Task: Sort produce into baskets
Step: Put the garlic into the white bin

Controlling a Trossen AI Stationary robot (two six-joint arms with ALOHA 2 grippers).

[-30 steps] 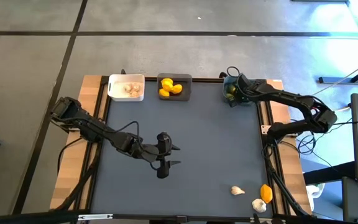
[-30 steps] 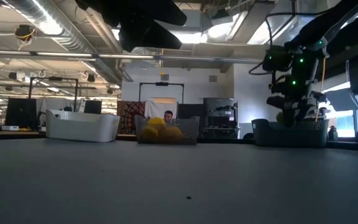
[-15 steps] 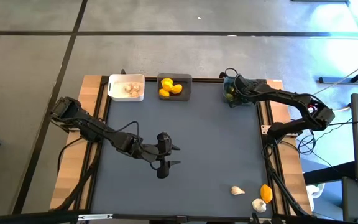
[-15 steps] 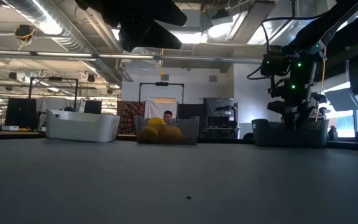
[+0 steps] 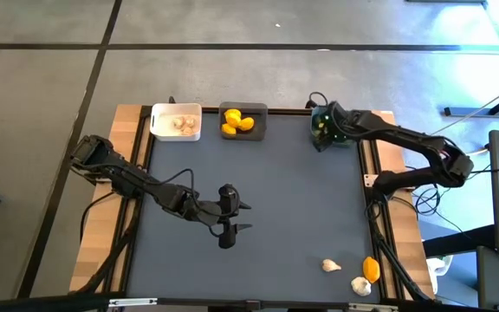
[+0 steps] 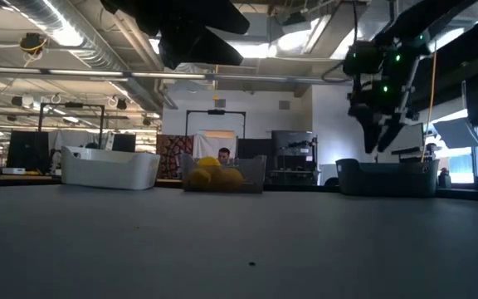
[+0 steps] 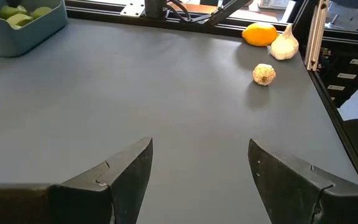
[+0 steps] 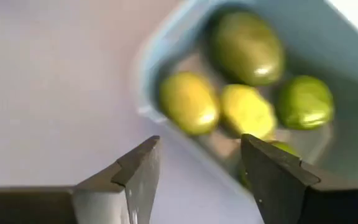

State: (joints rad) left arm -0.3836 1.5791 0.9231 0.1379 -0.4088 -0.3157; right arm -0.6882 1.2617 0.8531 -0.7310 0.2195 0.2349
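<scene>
Above teal basket (image 5: 322, 132) | right gripper (image 5: 321, 128) empty, fingers apart

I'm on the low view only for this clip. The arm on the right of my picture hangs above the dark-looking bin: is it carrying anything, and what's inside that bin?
Observer: Nothing carried. The right gripper is open and empty above the teal basket.
Operator: And the contents?
Observer: Several green limes lie inside it.
Operator: What's left loose on the table? I see none.
Observer: Three pieces near the front right corner: one lemon and two garlic bulbs.
Operator: The other arm?
Observer: The left gripper is open and empty over mid-table.
</scene>
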